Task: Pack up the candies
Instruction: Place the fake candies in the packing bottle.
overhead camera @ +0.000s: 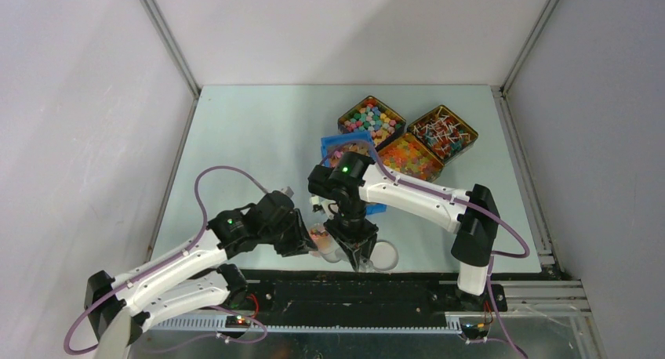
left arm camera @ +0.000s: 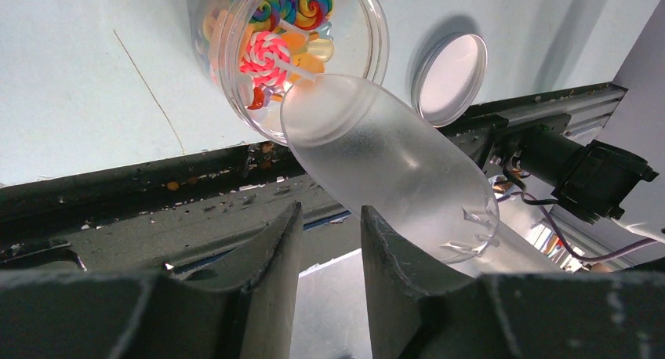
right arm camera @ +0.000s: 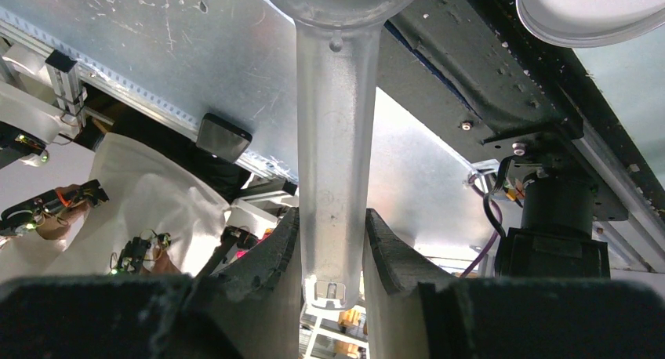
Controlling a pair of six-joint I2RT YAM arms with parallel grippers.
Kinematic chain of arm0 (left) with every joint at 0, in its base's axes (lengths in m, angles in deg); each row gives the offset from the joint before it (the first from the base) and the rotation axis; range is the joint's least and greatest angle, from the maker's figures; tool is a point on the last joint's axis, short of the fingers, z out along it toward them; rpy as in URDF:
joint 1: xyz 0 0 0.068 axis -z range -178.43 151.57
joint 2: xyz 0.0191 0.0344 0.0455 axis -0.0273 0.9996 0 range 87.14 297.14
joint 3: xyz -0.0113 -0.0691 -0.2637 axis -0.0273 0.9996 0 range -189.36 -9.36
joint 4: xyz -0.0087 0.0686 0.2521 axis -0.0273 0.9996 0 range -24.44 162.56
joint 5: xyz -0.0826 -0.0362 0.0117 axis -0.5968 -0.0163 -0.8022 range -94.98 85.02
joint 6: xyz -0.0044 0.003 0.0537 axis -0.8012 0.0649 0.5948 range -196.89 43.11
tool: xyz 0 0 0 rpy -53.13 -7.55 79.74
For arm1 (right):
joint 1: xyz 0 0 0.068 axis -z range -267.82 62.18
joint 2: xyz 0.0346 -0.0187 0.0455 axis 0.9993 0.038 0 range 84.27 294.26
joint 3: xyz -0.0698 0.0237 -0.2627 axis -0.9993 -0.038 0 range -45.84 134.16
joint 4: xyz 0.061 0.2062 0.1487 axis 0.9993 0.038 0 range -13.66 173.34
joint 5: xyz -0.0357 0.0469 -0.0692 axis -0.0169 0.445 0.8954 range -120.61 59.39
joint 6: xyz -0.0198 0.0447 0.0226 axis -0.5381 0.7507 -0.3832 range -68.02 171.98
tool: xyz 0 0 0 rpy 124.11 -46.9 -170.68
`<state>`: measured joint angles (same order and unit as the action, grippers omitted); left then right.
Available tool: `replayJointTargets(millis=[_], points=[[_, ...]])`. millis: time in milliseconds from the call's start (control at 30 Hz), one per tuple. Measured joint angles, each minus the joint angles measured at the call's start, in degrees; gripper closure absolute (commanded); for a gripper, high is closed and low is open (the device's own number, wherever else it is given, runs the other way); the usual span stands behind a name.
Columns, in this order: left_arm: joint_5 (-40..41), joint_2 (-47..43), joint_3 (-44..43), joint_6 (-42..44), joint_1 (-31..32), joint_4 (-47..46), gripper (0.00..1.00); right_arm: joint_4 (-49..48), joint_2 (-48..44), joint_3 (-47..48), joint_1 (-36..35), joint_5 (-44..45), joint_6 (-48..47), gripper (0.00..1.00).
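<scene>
Right pincer (right arm camera: pixel 332 218): clamped hard on the flat handle of the frosted scoop (left arm camera: pixel 392 171), one finger on each side of it.
Scoop: tipped over, and its open mouth sat right against the rim of the jar (left arm camera: pixel 381 45).
Left pincer (left arm camera: pixel 332 216): fingers stood apart with a narrow gap and nothing between them. From above it sat just beside the jar.
Jar: clear plastic, with its mouth in view of the left wrist camera. It was near the front edge of the tabletop (overhead camera: pixel 251 139), and whether it stood upright or anything propped it up could not be told.
Candies (left arm camera: pixel 307 59): orange and yellow pieces were in the jar, tucked in among the lollipops (left arm camera: pixel 265 55).
More sweets: an open tin of orange ones (overhead camera: pixel 408 157) sat on the far side of the tabletop, well apart from the jar.
Neighbouring tins: a tin of mixed colours (overhead camera: pixel 372 117) and a tin of stick lollipops (overhead camera: pixel 443 132) sat just beside the orange one. A blue tray (overhead camera: pixel 339 143) was partly hidden under the right arm.
Lid (left arm camera: pixel 451 77): lay flat on the tabletop near the jar, not touching it.
Front rail (left arm camera: pixel 157 194): a black strip ran along the near edge, just beyond the jar.
</scene>
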<state>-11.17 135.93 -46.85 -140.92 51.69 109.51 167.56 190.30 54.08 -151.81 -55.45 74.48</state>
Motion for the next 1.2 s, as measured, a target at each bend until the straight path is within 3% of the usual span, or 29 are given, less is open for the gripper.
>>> replayJointTargets(millis=[300,700,1000,1200], points=[[0.02,-0.46,0.0,-0.35,0.0,-0.22,0.58,-0.33,-0.11,-1.27,0.0,-0.74,-0.09,1.0],[0.0,-0.04,-1.01,-0.44,-0.79,-1.7,0.46,-1.51,-3.39,-4.04,-0.04,0.0,-0.24,1.0],[-3.82,0.13,-3.85,0.09,-10.32,-9.05,0.43,-3.8,-9.55,-8.2,0.87,1.92,0.22,1.0],[-8.02,4.92,-6.88,2.25,-16.26,-12.07,0.42,-4.68,-13.11,-9.88,6.25,3.78,0.59,1.0]])
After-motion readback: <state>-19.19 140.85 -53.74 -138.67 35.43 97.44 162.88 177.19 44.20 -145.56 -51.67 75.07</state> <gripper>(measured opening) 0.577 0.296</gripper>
